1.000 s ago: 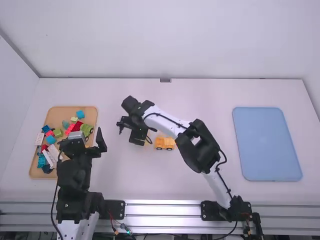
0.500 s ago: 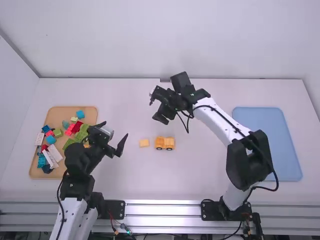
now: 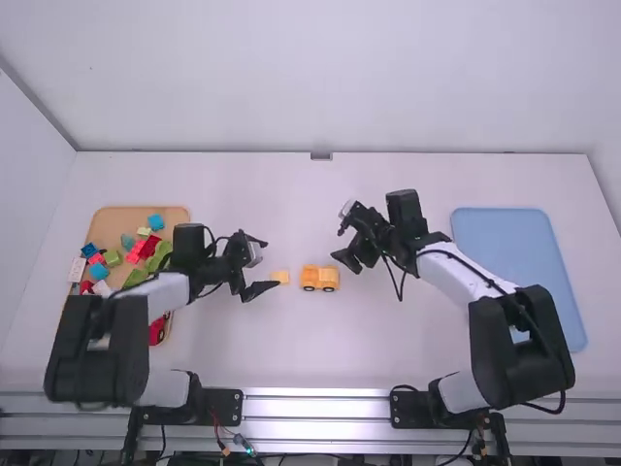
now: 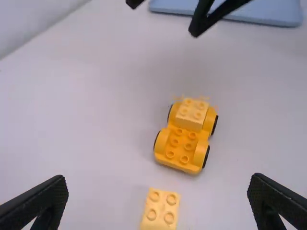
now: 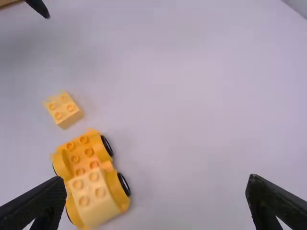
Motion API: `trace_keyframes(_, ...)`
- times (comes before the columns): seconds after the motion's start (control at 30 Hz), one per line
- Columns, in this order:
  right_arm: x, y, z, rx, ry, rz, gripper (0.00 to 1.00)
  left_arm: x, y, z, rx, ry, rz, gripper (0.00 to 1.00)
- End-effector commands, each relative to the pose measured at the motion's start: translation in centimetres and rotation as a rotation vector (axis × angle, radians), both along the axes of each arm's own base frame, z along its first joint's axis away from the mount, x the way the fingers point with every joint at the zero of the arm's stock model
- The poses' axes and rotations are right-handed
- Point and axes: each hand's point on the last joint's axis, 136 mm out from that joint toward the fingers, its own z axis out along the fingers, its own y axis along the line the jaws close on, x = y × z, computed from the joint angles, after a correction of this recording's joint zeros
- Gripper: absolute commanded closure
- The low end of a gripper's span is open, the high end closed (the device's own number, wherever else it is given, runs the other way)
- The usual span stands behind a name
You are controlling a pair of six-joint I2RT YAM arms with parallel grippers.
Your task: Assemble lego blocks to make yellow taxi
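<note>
In the high view my left gripper (image 3: 254, 268) stands open just left of a loose yellow brick (image 3: 280, 277); my right gripper (image 3: 347, 249) is open above and right of the yellow car (image 3: 320, 279). The left wrist view has the left gripper (image 4: 158, 199) with its fingers wide apart, the loose brick (image 4: 160, 211) between them and the car base (image 4: 184, 143) beyond, a yellow brick (image 4: 192, 114) on one end. In the right wrist view the right gripper (image 5: 156, 199) is spread and holds nothing; the car (image 5: 79, 158) and the separate four-stud brick (image 5: 63, 109) lie apart.
At the left, a wooden tray (image 3: 116, 216) holds several colored blocks, partly covered by the left arm. A blue tray (image 3: 519, 277) lies at the right, with the right arm reaching over its near corner. The back wall rises behind the table (image 3: 408, 175).
My left gripper has swung from the wooden tray toward the loose brick. The right gripper has withdrawn from the brick, moving right, then slightly back toward the car. Brick and car stay put.
</note>
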Motion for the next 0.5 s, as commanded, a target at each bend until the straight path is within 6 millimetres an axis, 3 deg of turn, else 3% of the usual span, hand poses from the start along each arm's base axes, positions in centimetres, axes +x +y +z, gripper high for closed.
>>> trace_keyframes(0.0,-0.5,-0.8,-0.5,0.009,-0.002,-0.014,0.01,-0.6,-1.4,-1.5,-0.024,-0.075,-0.148,0.03)
trace_keyframes(0.17,-0.7,-1.6,-1.1,0.040,-0.006,-0.016,0.01,0.5,-1.7,-5.2,-0.014,0.024,-0.154,0.06)
trace_keyframes(0.47,-0.9,-1.8,-1.0,0.055,-0.013,0.006,0.01,0.4,-0.8,-8.0,0.093,0.054,-0.105,0.21)
